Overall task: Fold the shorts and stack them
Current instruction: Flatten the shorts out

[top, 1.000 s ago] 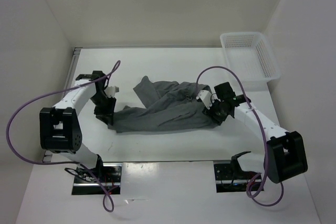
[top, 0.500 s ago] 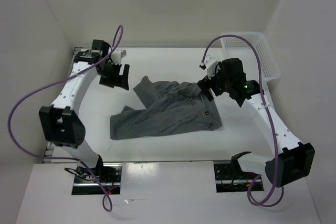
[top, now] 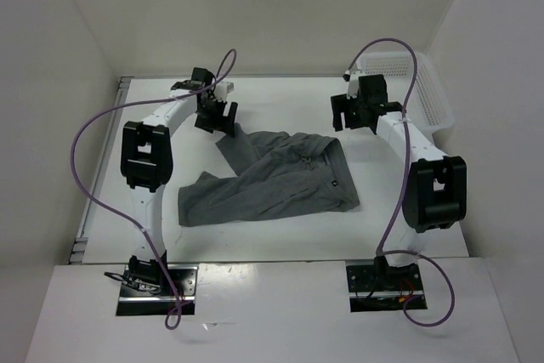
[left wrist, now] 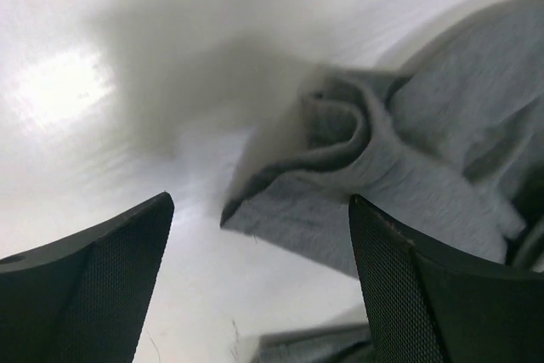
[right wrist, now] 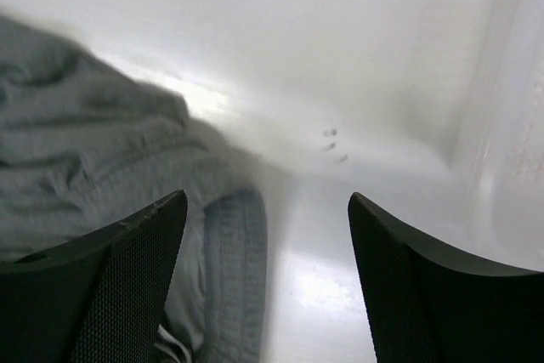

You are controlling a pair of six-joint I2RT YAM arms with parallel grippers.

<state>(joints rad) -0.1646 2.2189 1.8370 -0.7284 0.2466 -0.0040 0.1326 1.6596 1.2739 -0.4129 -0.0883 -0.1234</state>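
Observation:
The grey shorts (top: 280,180) lie crumpled in the middle of the white table, one leg reaching to the far left. My left gripper (top: 223,121) is open and empty, hovering above that far-left leg end (left wrist: 340,138). My right gripper (top: 342,116) is open and empty, hovering above the table just past the shorts' far-right waistband corner (right wrist: 234,269). A bit of light drawstring shows at the bottom of the right wrist view (right wrist: 174,348).
A white basket (top: 425,91) stands at the far right corner of the table (top: 280,99), close to my right arm. White walls enclose the table at the back and on both sides.
Both arms have let go of the shorts' near side and swung to the far side. The shorts lie spread out flatter than one second ago.

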